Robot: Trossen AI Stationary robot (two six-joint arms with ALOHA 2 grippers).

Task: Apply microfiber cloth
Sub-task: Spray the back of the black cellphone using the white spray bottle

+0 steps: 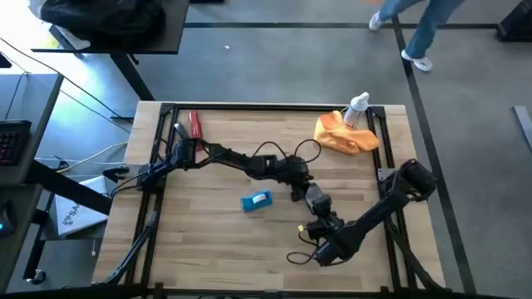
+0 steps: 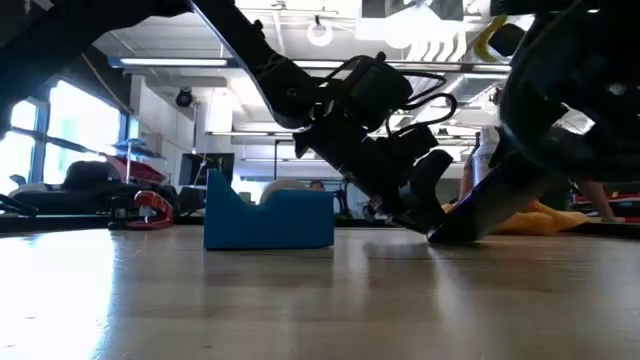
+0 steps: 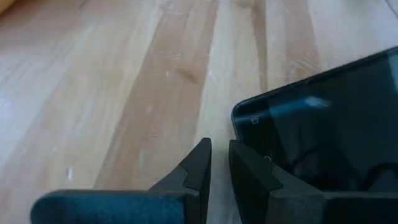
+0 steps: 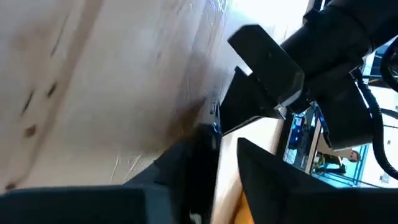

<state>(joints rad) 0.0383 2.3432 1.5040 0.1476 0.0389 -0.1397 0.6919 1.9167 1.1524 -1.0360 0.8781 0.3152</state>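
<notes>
Ceiling lamps (image 2: 318, 32) and a window (image 2: 70, 125) backlight the low view, so the arms there read as near-black silhouettes and the table (image 2: 300, 300) shows a pale sheen. From above, the light is even and bright, with only soft shadows under the arms. The left wrist view shows a glossy reflection on the phone (image 3: 323, 137) and blurred fingers (image 3: 193, 171) close up, while the right wrist view is washed out by glare along one edge.

We could not see the flat black glossy phone (image 3: 323, 143) whole: the left wrist view's edge cut it off. In the low view, dark arms hid most of the bright orange folded microfiber cloth (image 2: 540, 219). The high view cropped a walking person (image 1: 413, 29) above the legs.
</notes>
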